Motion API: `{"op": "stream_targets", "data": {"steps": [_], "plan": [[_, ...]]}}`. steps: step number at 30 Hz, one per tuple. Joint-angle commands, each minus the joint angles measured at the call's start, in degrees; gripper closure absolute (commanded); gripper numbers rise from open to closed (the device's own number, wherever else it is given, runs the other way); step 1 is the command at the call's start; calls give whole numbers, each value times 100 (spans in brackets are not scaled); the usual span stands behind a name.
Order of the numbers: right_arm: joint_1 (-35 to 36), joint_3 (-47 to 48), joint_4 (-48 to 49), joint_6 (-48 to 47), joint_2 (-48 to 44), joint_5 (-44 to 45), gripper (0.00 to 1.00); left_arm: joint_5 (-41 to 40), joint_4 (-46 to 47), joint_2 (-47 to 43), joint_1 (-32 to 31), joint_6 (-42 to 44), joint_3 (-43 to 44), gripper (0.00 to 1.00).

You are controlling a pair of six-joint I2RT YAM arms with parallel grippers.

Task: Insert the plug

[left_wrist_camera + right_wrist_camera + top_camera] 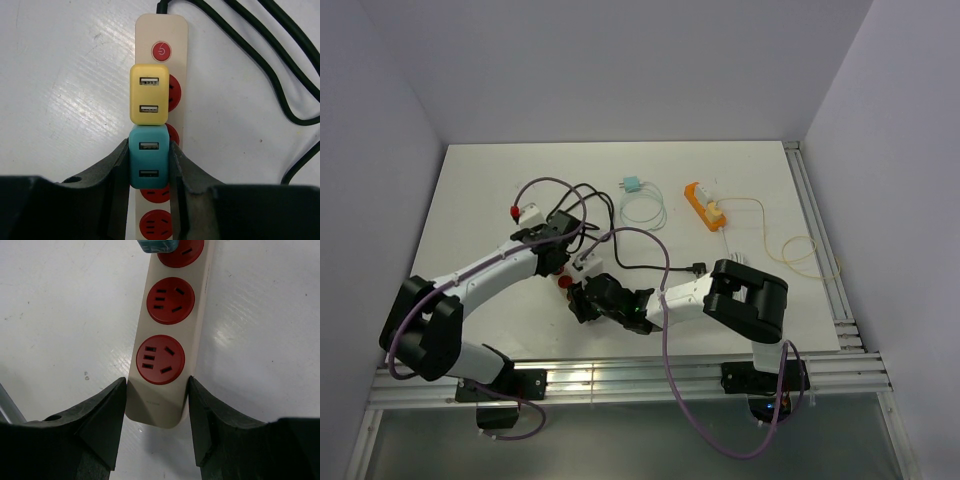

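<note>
A beige power strip (161,30) with red sockets lies on the white table. A yellow USB charger (149,94) sits in its upper socket. Just below it, my left gripper (149,146) is shut on a teal plug (149,165) that rests over the following socket; its prongs are hidden. Two more red sockets show beneath the plug. In the right wrist view, my right gripper (156,381) is shut on the near end of the power strip (162,407), one finger pressed on each side. From above, both grippers (568,262) (585,298) meet over the strip (585,263).
Black cables (620,255) and a purple cable (665,300) loop around the work spot. Farther back are an orange power strip (703,205) with a yellow cable (800,250), a teal adapter (632,185) on a white cord, and a white block (528,213).
</note>
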Motion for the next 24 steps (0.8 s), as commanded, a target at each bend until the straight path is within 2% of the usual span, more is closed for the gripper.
{"op": "stream_targets", "data": {"steps": [1,9,17,24], "plan": [[64,-189,-210,109,47,-423,100,1191,-339,645,-292,-607,-816,100],[64,-189,-263,135,-14,-379,100,1014,-603,795,-697,-669,-376,100],[73,-188,-298,135,-23,-378,100,1471,-15,1208,-548,-397,-675,100],[64,-162,-359,135,-14,-335,100,1129,-347,559,-530,-301,-333,100]]}}
